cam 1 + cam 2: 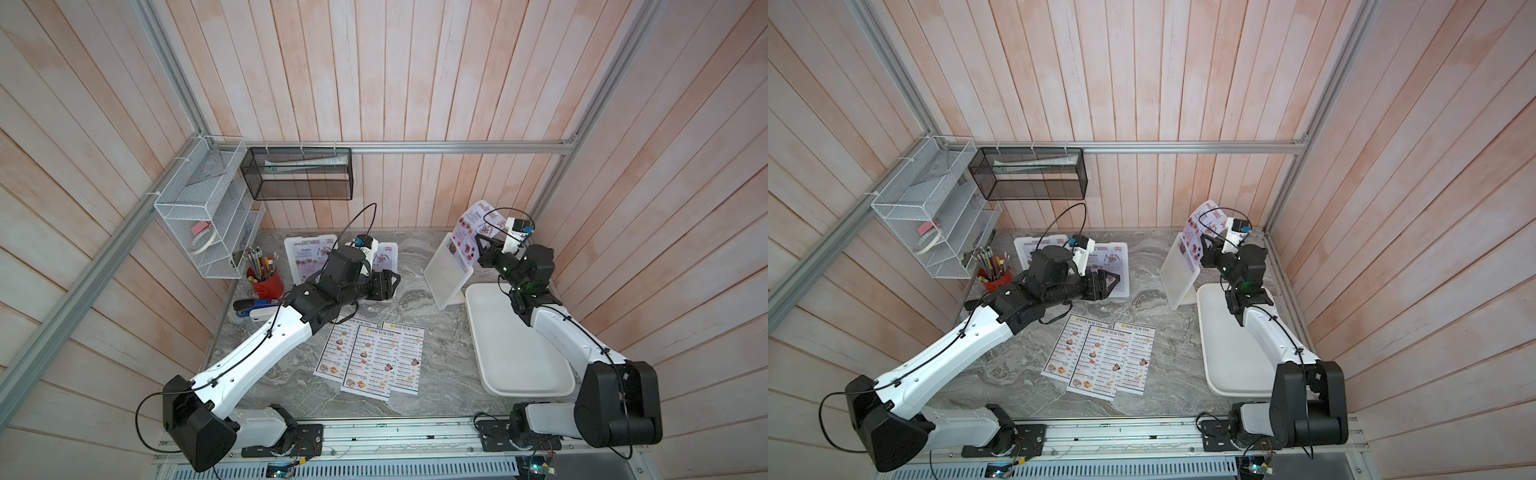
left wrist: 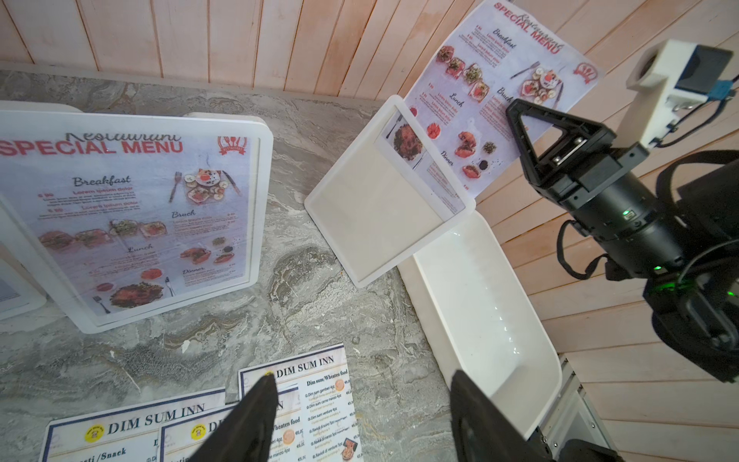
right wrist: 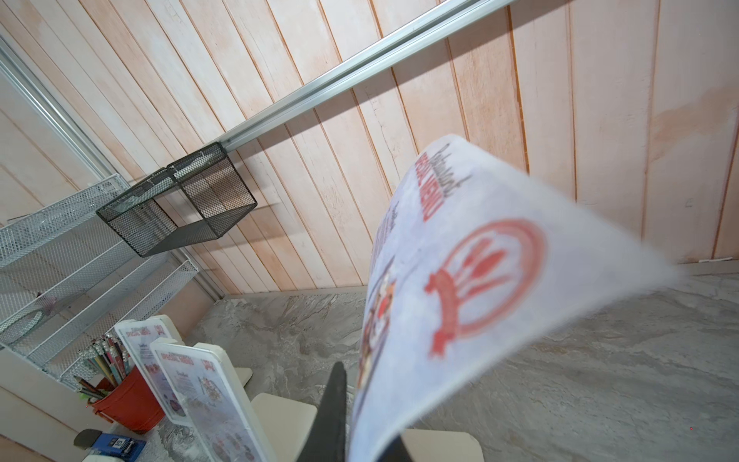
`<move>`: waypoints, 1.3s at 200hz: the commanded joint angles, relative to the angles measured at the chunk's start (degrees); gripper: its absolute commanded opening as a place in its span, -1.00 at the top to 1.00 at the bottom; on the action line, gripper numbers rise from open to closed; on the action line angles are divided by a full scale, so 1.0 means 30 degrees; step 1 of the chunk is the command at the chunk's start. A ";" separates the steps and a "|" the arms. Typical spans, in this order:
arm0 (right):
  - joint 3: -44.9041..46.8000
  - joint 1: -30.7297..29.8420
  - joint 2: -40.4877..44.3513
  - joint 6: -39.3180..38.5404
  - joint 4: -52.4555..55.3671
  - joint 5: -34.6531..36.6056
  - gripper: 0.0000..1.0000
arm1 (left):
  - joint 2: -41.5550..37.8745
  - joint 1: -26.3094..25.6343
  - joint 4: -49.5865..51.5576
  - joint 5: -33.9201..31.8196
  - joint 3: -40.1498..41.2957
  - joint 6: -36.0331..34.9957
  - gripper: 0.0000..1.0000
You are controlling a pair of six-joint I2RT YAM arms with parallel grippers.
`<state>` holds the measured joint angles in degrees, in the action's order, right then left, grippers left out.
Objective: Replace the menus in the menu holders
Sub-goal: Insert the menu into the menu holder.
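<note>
Jaws of the right gripper (image 2: 516,110) were clamped on the lilac menu (image 1: 478,220), whose lower end was lodged in the tilted menu holder (image 1: 446,270) beside the tray (image 1: 519,353). The left gripper (image 1: 395,281) was held open above the table, near the DIM SUM INN sheets (image 1: 374,357).

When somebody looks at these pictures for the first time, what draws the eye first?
Most striking is the pale lilac SPECIAL MENU paper sheet at the back right, sticking partly out of a white plastic rectangular menu holder and pinched by the right tool. Next come three white DIM SUM INN paper sheets, fanned and overlapping on the grey marbled table at the front centre.
</note>
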<state>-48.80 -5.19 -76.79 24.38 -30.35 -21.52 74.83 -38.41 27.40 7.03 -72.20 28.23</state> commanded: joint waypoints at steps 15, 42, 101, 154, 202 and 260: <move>0.0841 -0.0509 0.0881 -0.0158 -0.0211 -0.0137 0.75 | -0.0507 0.0131 0.0281 -0.0167 -0.0161 -0.0284 -0.41; 0.1350 -0.0613 0.1459 -0.0176 0.0384 0.0198 0.70 | -0.0395 0.0128 0.0243 -0.0204 -0.0102 -0.0326 -0.41; -0.1037 -0.0135 0.1064 -0.2609 0.3498 0.0756 0.55 | 0.0092 0.0130 -0.0080 0.0022 -0.0219 -0.0124 -0.41; -0.2163 -0.0021 -0.0025 -0.2217 0.4174 0.0293 0.72 | 0.0136 0.0121 0.0117 -0.0160 -0.0423 -0.0160 -0.41; -0.0247 -0.0330 0.1212 -0.1271 0.3620 0.0340 0.89 | 0.0437 0.0126 -0.0158 0.0051 -0.0449 -0.0383 -0.41; 0.1170 -0.1161 0.2457 -0.0419 0.4021 0.0524 0.73 | 0.0601 0.0149 -0.0952 0.0410 -0.0078 -0.0381 -0.41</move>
<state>-46.81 -7.70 -71.31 21.28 -19.07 -20.40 76.58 -38.26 26.98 7.27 -72.20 28.03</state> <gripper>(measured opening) 0.102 0.706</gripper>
